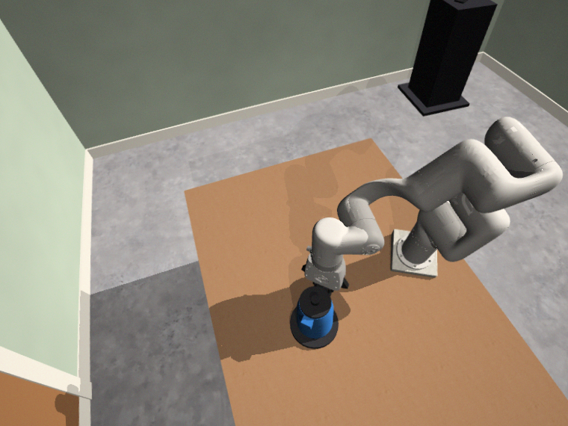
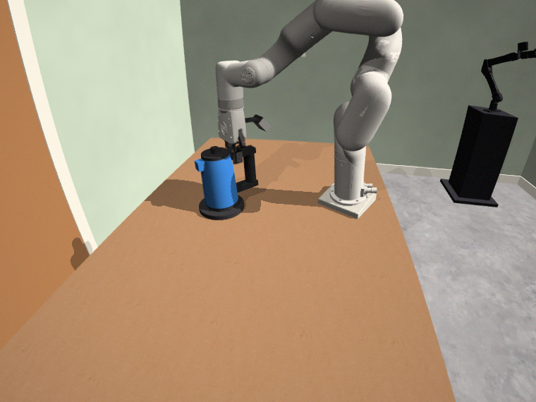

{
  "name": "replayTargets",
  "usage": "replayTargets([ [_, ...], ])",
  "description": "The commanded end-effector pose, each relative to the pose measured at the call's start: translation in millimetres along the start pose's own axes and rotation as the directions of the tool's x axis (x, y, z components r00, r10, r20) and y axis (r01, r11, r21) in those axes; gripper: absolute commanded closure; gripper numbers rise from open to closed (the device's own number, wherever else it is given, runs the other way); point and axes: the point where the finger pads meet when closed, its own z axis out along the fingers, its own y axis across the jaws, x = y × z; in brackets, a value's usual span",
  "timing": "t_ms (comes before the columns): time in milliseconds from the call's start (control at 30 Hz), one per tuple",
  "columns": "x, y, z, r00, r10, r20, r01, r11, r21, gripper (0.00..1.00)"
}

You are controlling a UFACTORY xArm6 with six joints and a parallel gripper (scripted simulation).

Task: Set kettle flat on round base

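Kettle (image 2: pixel 218 183) sits on its base (image 2: pixel 221 209) at centre-left of the exterior view, and I read it as upright and down flat, though I can't see the stud under it. My gripper (image 2: pixel 238 151) is pinching the top of the black handle (image 2: pixel 249 166), reaching straight down from above. From the top view the base (image 1: pixel 314 336) rings the kettle fairly evenly on the desk (image 2: pixel 250 295). My worry is the release: if the fingers drag on the handle as they spread, or I lift before they clear it, the kettle could tip or pull the loose base along.
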Motion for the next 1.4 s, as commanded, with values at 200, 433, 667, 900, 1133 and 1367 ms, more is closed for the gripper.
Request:
replayTargets([
  [200, -1.1, -0.8, 1.0, 1.0, 0.0, 0.003, 0.0, 1.0, 0.003, 1.0],
  [433, -1.1, -0.8, 1.0, 1.0, 0.0, 0.003, 0.0, 1.0, 0.003, 1.0],
  [667, -1.1, -0.8, 1.0, 1.0, 0.0, 0.003, 0.0, 1.0, 0.003, 0.19],
  [900, -1.1, -0.8, 1.0, 1.0, 0.0, 0.003, 0.0, 1.0, 0.003, 0.19],
  [1133, -1.1, -0.8, 1.0, 1.0, 0.0, 0.003, 0.0, 1.0, 0.003, 0.19],
  [1367, -1.1, -0.8, 1.0, 1.0, 0.0, 0.003, 0.0, 1.0, 0.003, 0.19],
])
